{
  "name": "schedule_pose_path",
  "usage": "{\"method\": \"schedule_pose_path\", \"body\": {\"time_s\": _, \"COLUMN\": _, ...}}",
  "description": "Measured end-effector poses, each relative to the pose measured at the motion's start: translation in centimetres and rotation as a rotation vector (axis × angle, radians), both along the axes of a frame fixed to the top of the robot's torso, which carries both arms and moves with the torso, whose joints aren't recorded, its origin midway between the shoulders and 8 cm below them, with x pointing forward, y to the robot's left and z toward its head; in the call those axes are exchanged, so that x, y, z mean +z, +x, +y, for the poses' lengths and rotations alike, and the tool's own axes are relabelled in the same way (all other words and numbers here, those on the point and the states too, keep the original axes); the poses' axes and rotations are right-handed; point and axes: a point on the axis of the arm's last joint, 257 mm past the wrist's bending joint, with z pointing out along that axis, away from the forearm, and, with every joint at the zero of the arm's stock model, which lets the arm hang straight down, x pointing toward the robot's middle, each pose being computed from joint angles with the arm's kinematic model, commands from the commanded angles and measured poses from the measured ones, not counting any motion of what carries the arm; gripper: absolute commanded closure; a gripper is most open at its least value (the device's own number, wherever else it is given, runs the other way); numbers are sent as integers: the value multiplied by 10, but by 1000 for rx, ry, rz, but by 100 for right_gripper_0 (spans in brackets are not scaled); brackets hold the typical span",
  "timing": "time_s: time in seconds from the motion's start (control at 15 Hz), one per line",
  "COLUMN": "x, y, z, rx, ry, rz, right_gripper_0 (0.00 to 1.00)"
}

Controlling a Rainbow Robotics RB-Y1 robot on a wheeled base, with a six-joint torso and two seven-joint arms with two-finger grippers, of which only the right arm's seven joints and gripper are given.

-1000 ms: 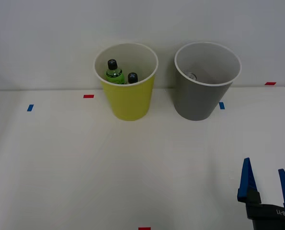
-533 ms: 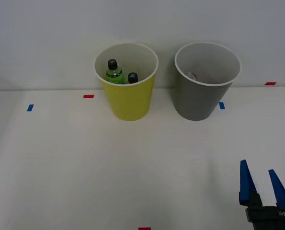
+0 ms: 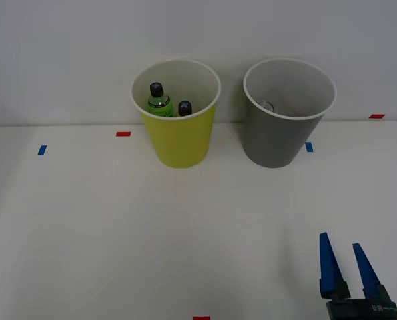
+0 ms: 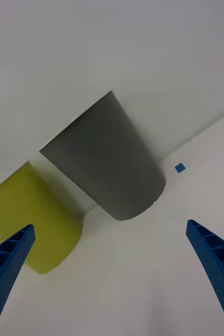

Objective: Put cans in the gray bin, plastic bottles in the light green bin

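White table [image 3: 85, 233], bins [image 3: 288, 137] far — end effector [image 3: 345, 257] near.

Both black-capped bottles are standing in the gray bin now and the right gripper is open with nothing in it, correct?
Not quite. The front view shows both bottles inside the light green bin, not the gray bin. The rest holds: the right gripper is open and holds nothing.

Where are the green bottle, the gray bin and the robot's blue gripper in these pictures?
green bottle [image 3: 159, 102]: front view, on its green shoulder below the black cap.
gray bin [image 3: 273, 143]: front view, on its outer wall.
right gripper [image 3: 345, 265]: front view, midway between its fingertips.
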Motion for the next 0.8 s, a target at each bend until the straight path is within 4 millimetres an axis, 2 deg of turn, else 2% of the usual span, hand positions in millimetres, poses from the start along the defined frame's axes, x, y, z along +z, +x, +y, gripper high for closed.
{"method": "schedule_pose_path", "body": {"time_s": 0.2, "x": -2, "y": 0, "z": 14, "rx": 53, "ry": -158, "rz": -8, "right_gripper_0": 0}}
{"method": "schedule_pose_path", "body": {"time_s": 0.4, "x": -1, "y": -4, "z": 14, "rx": 82, "ry": -331, "rz": -19, "right_gripper_0": 0}}
{"method": "schedule_pose_path", "body": {"time_s": 0.8, "x": -8, "y": -8, "z": 28, "rx": 121, "ry": -338, "rz": -7, "right_gripper_0": 0}}
